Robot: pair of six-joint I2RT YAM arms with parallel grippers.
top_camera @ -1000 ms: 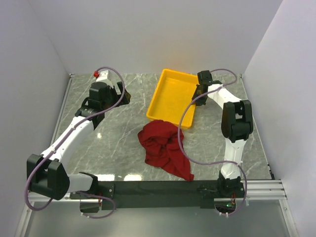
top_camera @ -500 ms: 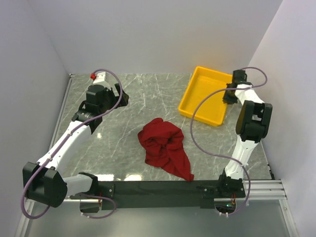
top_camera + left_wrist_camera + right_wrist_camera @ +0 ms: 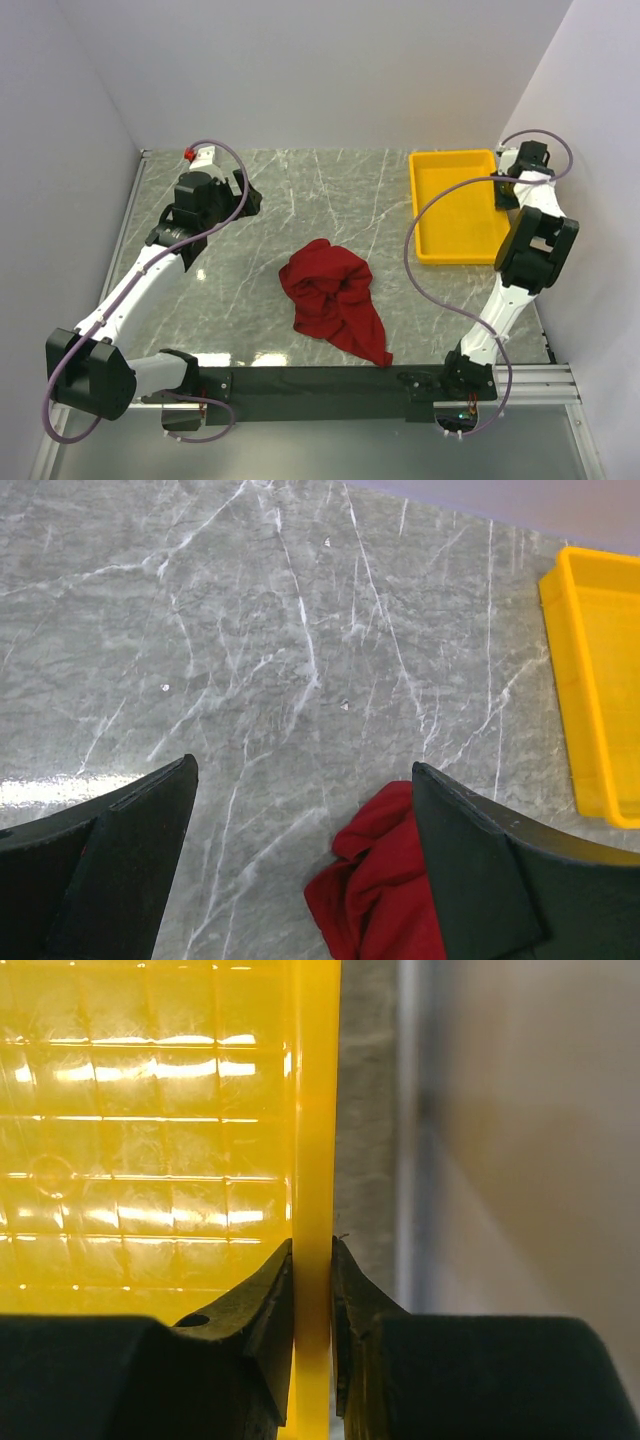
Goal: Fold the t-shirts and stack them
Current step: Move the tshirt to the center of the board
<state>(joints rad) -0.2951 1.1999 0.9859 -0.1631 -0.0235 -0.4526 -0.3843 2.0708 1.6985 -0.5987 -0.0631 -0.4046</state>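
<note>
A grey marble-patterned table (image 3: 300, 200) sits between plain pale walls, with a dark rail along its lower edge in the top view.

The shirt (image 3: 333, 300) lies in a crumpled maroon heap just below the middle of that frame, one tail of cloth trailing down and right toward the rail. Nothing touches it. In the left wrist view the shirt (image 3: 375, 890) shows at the bottom centre, below and between the two dark fingers.

The left gripper (image 3: 250, 200) is in the upper left of the top view, well apart from the shirt. From its own camera the left gripper (image 3: 303, 765) has its jaws spread wide with marble and part of the shirt in view between them; it holds nothing.

The tray (image 3: 455, 205) lies in the upper right of the top view, its long side running up and down the frame, well apart from the shirt. It shows at the right edge of the left wrist view as the tray (image 3: 590, 680).

The right gripper (image 3: 503, 188) is at the tray's right rim. In the right wrist view the right gripper (image 3: 312, 1250) has its jaws nearly together, pinching the thin yellow rim of the tray (image 3: 313, 1110), one finger inside the wall and one outside. The grid-textured floor fills the left of that frame, and a strip of table and the wall fill the right.
</note>
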